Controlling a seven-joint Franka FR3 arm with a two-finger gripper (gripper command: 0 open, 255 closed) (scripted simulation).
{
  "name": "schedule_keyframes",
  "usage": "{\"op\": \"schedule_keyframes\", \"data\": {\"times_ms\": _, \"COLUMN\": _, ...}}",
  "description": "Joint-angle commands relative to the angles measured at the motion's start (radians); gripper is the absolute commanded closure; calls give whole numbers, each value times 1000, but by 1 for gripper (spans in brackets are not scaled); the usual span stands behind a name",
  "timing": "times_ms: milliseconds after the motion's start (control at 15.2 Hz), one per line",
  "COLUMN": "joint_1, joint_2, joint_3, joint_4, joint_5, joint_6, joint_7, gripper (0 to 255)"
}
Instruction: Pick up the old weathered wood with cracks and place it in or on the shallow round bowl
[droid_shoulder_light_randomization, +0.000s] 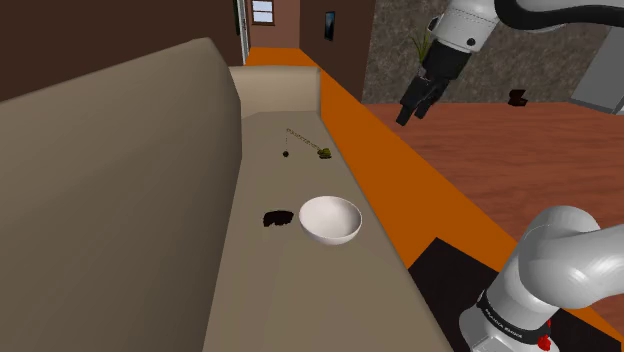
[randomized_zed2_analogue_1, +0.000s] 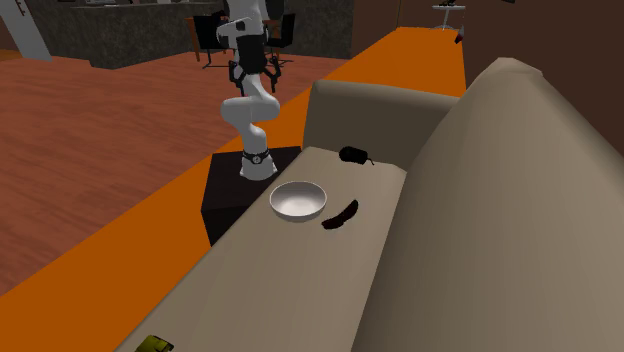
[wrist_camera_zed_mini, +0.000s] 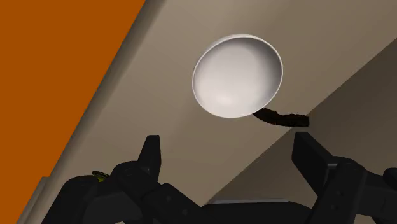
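Wrist view: white bowl ahead of spread, empty gripper, dark wood just beside bowl | Shoulder view: arm raised, gripper angled down, well apart from sofa

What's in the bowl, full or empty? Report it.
Empty. The white bowl shows a bare inside; the dark wood piece lies beside it on the sofa seat, outside the rim.

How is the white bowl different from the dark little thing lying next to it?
The bowl is white; the wood piece is nearly black. The bowl is round and hollow; the wood piece is long, thin and slightly curved. The bowl is much bigger than the wood piece. Both rest side by side on the tan sofa seat.
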Motion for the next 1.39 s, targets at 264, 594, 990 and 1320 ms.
{"op": "schedule_keyframes", "data": {"times_ms": 264, "joint_1": -34, "joint_2": 27, "joint_3": 113, "joint_4": -61, "joint_5": 49, "joint_6": 77, "joint_7": 206, "gripper": 0}}
{"op": "schedule_keyframes", "data": {"times_ms": 594, "joint_1": -81, "joint_2": 110, "joint_3": 260, "joint_4": -89, "joint_5": 103, "joint_6": 176, "joint_7": 465, "gripper": 0}}
{"op": "schedule_keyframes", "data": {"times_ms": 990, "joint_1": -158, "joint_2": 276, "joint_3": 438, "joint_4": -56, "joint_5": 129, "joint_6": 293, "joint_7": 783, "gripper": 0}}
{"op": "schedule_keyframes", "data": {"times_ms": 1320, "joint_1": -247, "joint_2": 464, "joint_3": 590, "joint_4": 18, "joint_5": 88, "joint_6": 383, "joint_7": 1067, "gripper": 0}}
